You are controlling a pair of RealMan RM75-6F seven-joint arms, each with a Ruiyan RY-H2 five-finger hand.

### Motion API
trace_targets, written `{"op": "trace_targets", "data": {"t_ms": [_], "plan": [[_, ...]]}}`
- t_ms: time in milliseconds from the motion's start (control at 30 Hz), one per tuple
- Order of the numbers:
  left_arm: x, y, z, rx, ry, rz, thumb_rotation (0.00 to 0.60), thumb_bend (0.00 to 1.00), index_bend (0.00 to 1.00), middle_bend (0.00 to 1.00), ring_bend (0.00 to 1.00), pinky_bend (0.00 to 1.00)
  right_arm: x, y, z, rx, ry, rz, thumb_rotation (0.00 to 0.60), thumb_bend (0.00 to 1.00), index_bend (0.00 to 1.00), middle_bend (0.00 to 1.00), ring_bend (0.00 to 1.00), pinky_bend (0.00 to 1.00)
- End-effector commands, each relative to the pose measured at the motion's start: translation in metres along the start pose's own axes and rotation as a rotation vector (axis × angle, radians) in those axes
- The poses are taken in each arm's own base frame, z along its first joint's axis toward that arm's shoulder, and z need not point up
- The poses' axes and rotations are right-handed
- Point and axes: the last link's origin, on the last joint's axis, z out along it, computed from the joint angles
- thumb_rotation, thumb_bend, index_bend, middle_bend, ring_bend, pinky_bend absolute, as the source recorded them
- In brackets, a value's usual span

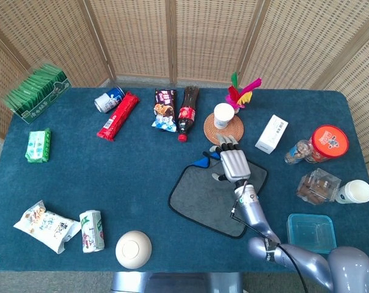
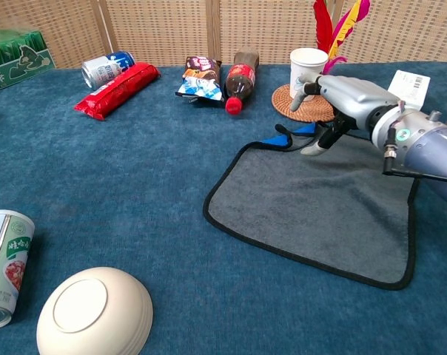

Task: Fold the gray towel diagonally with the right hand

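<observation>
The gray towel [image 1: 203, 196] [image 2: 320, 205] with a black hem lies flat on the blue table, its far corner turned over to show blue [image 2: 284, 138]. My right hand [image 1: 234, 163] [image 2: 336, 97] hovers over the towel's far part, beside that blue corner, fingers spread and holding nothing. Its thumb points down toward the cloth; I cannot tell whether it touches. The left hand is in neither view.
A white paper cup [image 1: 223, 115] on a woven coaster [image 2: 309, 103] and colored feathers [image 1: 241, 93] stand just beyond the hand. A cola bottle [image 1: 187, 112], snack packs [image 1: 165, 110], a white box [image 1: 272, 133], a clear blue container [image 1: 310, 232] and a white bowl [image 1: 133, 249] surround the towel.
</observation>
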Motion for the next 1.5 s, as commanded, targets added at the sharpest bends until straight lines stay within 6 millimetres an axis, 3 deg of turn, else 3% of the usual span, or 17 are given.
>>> {"op": "trace_targets", "data": {"t_ms": [33, 1033, 1500], "plan": [[0.000, -0.001, 0.001, 0.003, 0.000, 0.000, 0.600, 0.24, 0.18, 0.00, 0.00, 0.00, -0.005, -0.003, 0.005, -0.005, -0.009, 0.004, 0.600, 0.14, 0.31, 0.00, 0.00, 0.00], [0.002, -0.005, 0.004, 0.021, -0.003, -0.016, 0.600, 0.24, 0.18, 0.00, 0.00, 0.00, -0.021, -0.014, 0.030, -0.029, -0.011, -0.015, 0.600, 0.14, 0.42, 0.00, 0.00, 0.00], [0.000, -0.006, 0.007, 0.029, -0.012, -0.014, 0.600, 0.24, 0.18, 0.00, 0.00, 0.00, -0.027, -0.017, 0.034, -0.019, -0.011, -0.024, 0.600, 0.28, 0.46, 0.00, 0.00, 0.00]]}}
